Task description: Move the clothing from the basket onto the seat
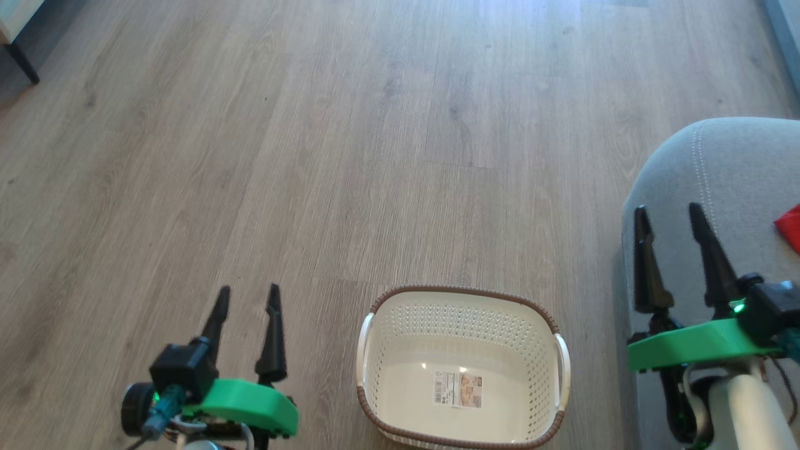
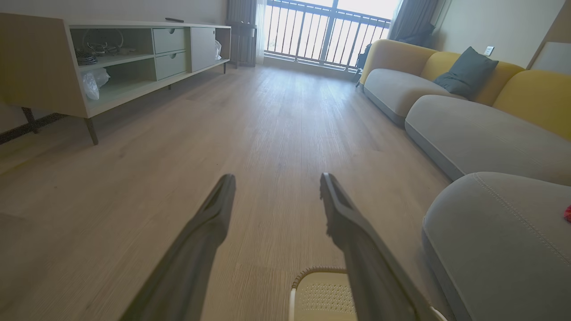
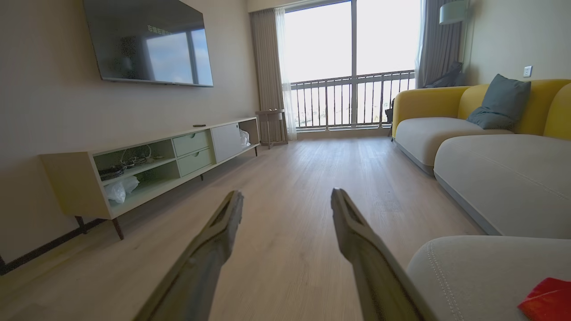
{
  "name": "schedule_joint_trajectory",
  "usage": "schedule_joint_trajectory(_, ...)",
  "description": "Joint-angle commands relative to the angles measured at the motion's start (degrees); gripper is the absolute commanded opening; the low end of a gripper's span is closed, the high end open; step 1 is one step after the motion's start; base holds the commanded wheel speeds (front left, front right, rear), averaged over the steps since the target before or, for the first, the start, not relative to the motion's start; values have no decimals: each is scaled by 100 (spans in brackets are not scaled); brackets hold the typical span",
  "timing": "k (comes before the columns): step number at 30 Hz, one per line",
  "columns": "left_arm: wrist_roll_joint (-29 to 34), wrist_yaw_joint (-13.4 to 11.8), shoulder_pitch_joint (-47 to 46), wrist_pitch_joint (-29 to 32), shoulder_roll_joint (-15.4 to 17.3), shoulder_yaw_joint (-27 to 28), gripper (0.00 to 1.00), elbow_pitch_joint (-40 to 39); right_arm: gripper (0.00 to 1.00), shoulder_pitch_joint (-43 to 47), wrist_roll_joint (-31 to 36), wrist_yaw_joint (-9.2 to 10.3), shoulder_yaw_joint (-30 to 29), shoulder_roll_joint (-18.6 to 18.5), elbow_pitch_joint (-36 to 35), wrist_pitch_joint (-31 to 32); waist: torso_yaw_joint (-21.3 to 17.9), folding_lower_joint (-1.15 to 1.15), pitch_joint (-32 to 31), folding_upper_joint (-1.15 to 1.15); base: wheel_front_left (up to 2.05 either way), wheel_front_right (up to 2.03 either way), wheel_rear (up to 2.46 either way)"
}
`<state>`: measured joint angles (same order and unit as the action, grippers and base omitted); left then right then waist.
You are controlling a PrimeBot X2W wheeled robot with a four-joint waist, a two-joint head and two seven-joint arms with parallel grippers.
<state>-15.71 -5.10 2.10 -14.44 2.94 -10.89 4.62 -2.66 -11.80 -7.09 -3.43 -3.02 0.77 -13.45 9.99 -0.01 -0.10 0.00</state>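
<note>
Head view: basket [image 1: 462, 325] on wood floor [image 1: 375, 156] beside grey seat [image 1: 719, 169], red clothing [image 1: 791, 226] atop; left claw [image 1: 249, 287], right claw [image 1: 667, 208] wide

Cream basket [image 1: 400, 350], grey seat [image 1: 737, 181], red clothing [image 1: 790, 225]

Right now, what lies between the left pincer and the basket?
Nothing but bare wooden floor. In the head view, the open left pincer stands apart from the empty basket, with only planks between them.
</note>
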Motion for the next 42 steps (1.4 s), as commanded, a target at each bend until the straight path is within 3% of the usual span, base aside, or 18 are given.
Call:
schedule_joint_trajectory(1, 71, 22, -151, -56, -6, 136, 100, -152, 100, -60, 92, -40, 185, 7, -135, -77, 14, 1, 9, 0, 0, 0, 0)
schedule_joint_trajectory(12, 210, -81, -79, -56, -6, -79, 100, -79, 100, 461, 82, -40, 313, 13, 121, -152, -21, 1, 66, 0, 0, 0, 0)
schedule_joint_trajectory(16, 253, -58, -173, -56, -6, -164, 100, -191, 100, 646, 121, -40, 455, 13, -37, -153, -56, 1, 102, 0, 0, 0, 0)
schedule_joint_trajectory(24, 395, -180, -286, -56, -6, -202, 100, -352, 100, 739, -125, -40, 165, 13, -506, -154, -161, 1, 163, 0, 0, 0, 0)
schedule_joint_trajectory(30, 75, 52, -269, -56, -6, -191, 100, -546, 100, 743, -152, -40, 59, 13, -581, -154, -225, 1, 184, 0, 0, 0, 0)
schedule_joint_trajectory(42, 91, 160, -252, -56, -6, -135, 100, -502, 100, 706, -140, -40, -34, 14, -563, -154, -271, 1, 204, 0, 0, 0, 0)
